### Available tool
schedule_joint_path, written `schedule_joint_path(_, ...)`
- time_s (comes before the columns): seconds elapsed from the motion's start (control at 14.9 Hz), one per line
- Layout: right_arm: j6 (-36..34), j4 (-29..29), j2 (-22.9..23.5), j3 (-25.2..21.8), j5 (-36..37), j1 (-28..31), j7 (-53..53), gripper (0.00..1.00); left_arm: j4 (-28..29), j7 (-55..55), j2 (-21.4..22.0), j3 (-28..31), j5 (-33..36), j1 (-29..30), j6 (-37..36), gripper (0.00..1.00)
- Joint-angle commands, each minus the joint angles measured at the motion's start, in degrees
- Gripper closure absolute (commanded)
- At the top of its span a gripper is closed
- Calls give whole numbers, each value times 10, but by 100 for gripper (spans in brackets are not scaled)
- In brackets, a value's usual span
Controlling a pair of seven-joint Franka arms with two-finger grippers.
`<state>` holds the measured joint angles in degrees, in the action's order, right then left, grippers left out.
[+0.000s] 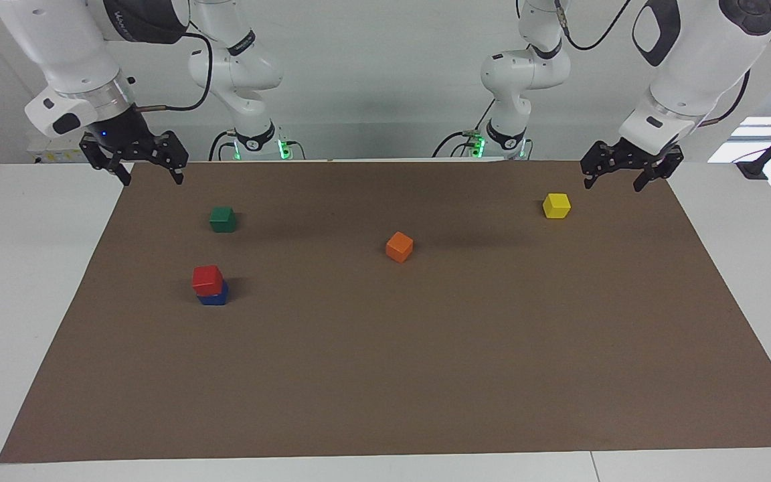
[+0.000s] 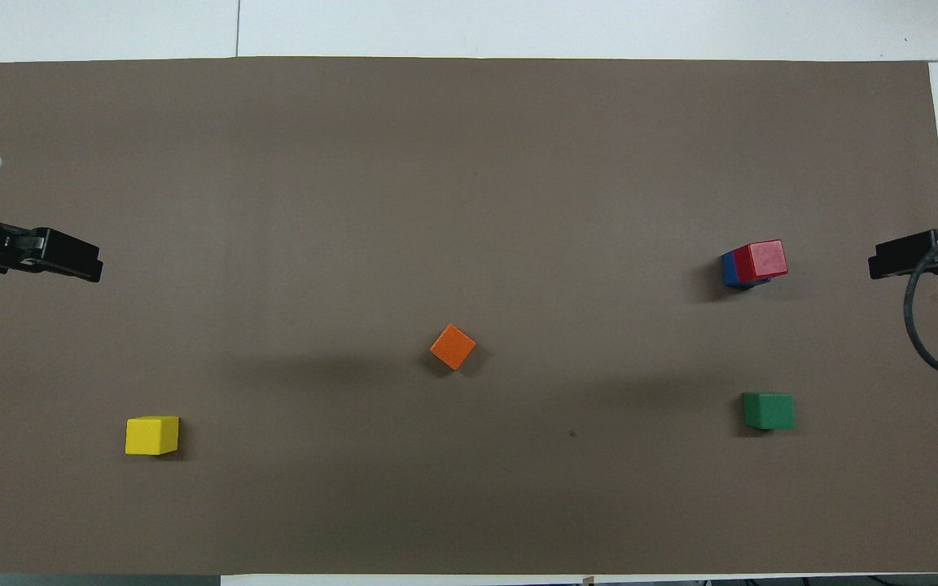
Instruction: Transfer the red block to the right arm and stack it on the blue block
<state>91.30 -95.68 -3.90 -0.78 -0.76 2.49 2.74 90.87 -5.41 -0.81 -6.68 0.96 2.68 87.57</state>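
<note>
The red block (image 1: 207,279) (image 2: 764,259) sits on top of the blue block (image 1: 215,296) (image 2: 729,269), slightly askew, toward the right arm's end of the mat. My right gripper (image 1: 150,173) (image 2: 892,264) hangs open and empty, raised over the mat's edge at that end, well clear of the stack. My left gripper (image 1: 616,180) (image 2: 70,264) waits open and empty above the mat's edge at the left arm's end, near the yellow cube.
A green cube (image 1: 223,218) (image 2: 769,409) lies nearer to the robots than the stack. An orange cube (image 1: 399,246) (image 2: 453,347) sits mid-mat. A yellow cube (image 1: 556,205) (image 2: 152,435) lies toward the left arm's end. A brown mat (image 1: 425,375) covers the white table.
</note>
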Motion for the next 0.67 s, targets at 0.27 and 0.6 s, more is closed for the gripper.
schedule_joint_path(0.27,-9,17,10,2,-1,10,-4,1,-11,-2,-2,7,12,-7,-9,0)
schedule_joint_path(0.6,-9,15,9,1,0,11,-4,1,-10,-2,-1,8,12,-7,-7,0)
